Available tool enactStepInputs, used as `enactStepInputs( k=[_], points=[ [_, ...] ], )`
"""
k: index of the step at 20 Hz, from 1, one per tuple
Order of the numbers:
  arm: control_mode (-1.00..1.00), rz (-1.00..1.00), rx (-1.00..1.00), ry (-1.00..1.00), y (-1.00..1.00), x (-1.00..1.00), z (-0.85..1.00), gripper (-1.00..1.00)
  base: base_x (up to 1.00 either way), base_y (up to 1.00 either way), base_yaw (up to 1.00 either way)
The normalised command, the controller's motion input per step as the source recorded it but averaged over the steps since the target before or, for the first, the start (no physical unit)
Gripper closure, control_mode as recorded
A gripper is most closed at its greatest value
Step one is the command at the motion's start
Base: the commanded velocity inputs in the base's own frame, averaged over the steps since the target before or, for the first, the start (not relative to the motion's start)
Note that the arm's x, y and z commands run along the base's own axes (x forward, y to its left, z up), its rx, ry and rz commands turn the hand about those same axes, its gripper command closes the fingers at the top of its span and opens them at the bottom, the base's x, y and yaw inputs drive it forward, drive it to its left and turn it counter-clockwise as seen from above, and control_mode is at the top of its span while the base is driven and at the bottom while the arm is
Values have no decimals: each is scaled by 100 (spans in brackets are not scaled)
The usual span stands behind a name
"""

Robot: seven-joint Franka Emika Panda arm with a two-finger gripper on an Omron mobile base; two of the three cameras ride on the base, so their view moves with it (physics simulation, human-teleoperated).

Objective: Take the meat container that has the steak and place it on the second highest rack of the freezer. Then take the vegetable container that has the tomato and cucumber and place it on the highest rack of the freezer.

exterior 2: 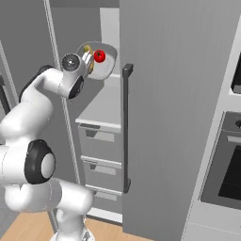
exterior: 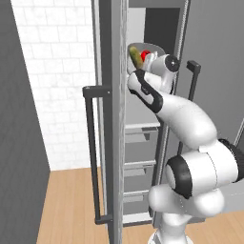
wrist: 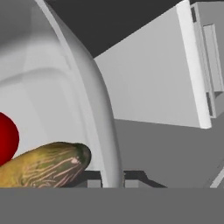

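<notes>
The vegetable container (exterior 2: 107,66), a shallow light-grey bowl, hangs tilted inside the open freezer (exterior 2: 61,28), well above the second highest rack (exterior 2: 106,106). In it lie the red tomato (exterior 2: 99,56) and the olive-green cucumber (exterior: 137,55). My gripper (wrist: 113,181) is shut on the container's rim (wrist: 105,131), with the tomato (wrist: 5,136) and cucumber (wrist: 46,165) just inside. A flat light-grey shelf (wrist: 148,92) runs beyond the rim; I cannot tell which rack it is. The meat container with the steak is out of view.
The freezer's left door (exterior: 112,119) stands open with a dark bar handle (exterior: 90,152). The right-hand door (exterior 2: 179,94) carries another handle (exterior 2: 126,127). Grey drawers (exterior 2: 99,136) sit under the rack. A built-in oven (exterior 2: 230,164) is at far right.
</notes>
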Motion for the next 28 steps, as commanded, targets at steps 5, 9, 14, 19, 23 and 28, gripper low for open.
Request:
enactStepInputs(
  k=[5,9,14,19,23,28],
  points=[
    [-100,5,0,5,-5,100,-5,100,0,0,0],
    [-100,7,0,3,-5,100,0,100,0,0,0],
    [-100,2,0,0,0,80,1,-100,0,0,0],
    [-100,2,-1,-6,0,-51,-1,-100,0,0,0],
    [-100,0,-1,-35,1,-100,38,-100,0,0,0],
    [-100,0,-6,-9,-1,-100,-30,-100,0,0,0]
  ],
)
